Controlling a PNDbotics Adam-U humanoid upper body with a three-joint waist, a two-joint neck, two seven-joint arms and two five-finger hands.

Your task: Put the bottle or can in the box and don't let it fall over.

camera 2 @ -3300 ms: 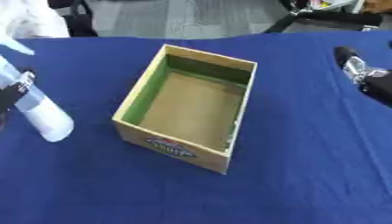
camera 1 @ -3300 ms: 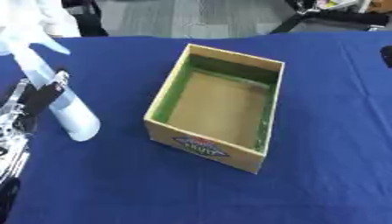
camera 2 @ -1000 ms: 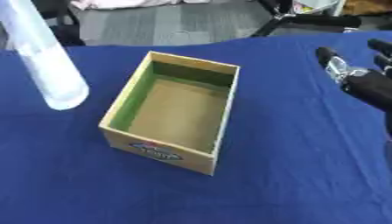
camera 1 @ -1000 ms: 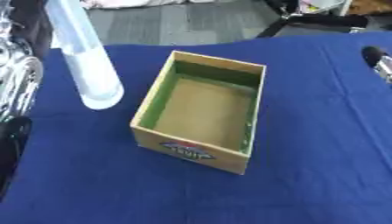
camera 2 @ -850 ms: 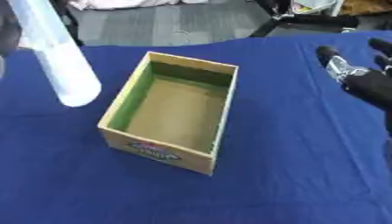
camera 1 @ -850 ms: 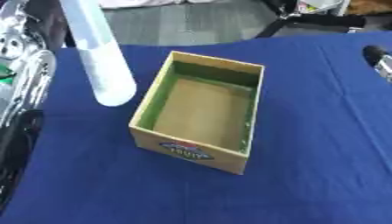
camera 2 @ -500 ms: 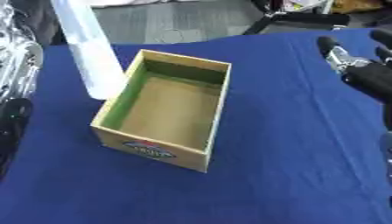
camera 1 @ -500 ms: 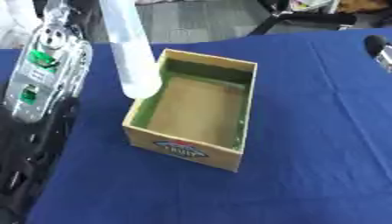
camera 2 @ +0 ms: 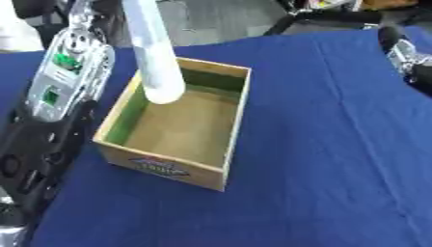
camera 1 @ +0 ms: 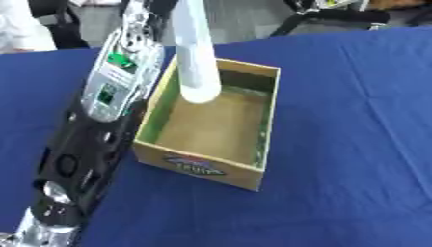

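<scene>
Bottle (camera 1: 195, 58) now over box (camera 1: 253, 170), top cropped

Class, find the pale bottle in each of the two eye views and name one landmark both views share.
Left eye view: the pale bottle hangs upper centre, its lower end over the box's far left corner.
Right eye view: the bottle sits upper left, over the same corner.
Shared landmark: the open cardboard box on the blue cloth.
</scene>
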